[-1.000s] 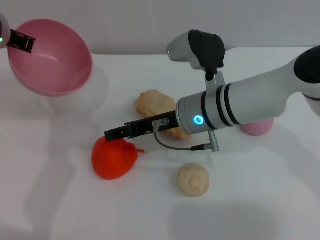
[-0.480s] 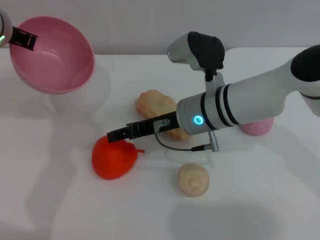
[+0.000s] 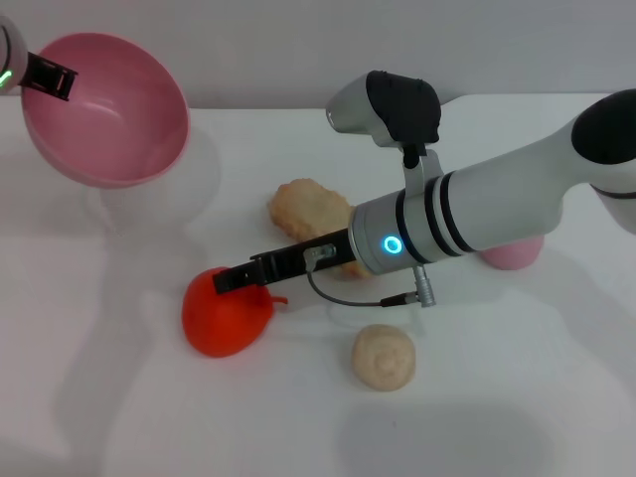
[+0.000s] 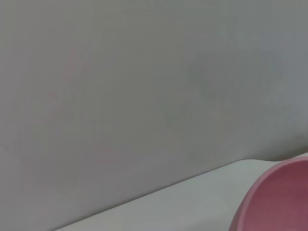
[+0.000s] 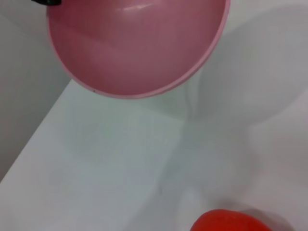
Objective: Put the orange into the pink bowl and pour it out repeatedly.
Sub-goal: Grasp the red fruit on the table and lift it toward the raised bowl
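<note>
The orange (image 3: 225, 316) lies on the white table (image 3: 109, 407), left of centre; its edge shows in the right wrist view (image 5: 231, 221). My right gripper (image 3: 227, 279) reaches in from the right and sits low at the orange's top. The pink bowl (image 3: 109, 109) hangs tilted and empty above the table's far left corner. My left gripper (image 3: 48, 78) is shut on its rim. The bowl also shows in the right wrist view (image 5: 134, 43) and, as an edge, in the left wrist view (image 4: 279, 197).
A beige lumpy toy (image 3: 306, 207) lies behind the right gripper. A beige ball (image 3: 384, 356) lies at the front centre. A pale pink ball (image 3: 512, 254) sits partly hidden behind the right forearm. A grey wall stands behind the table.
My right gripper has moved down and slightly right, closer onto the orange's top. The bowl has shifted slightly up and right. The orange has not moved.
</note>
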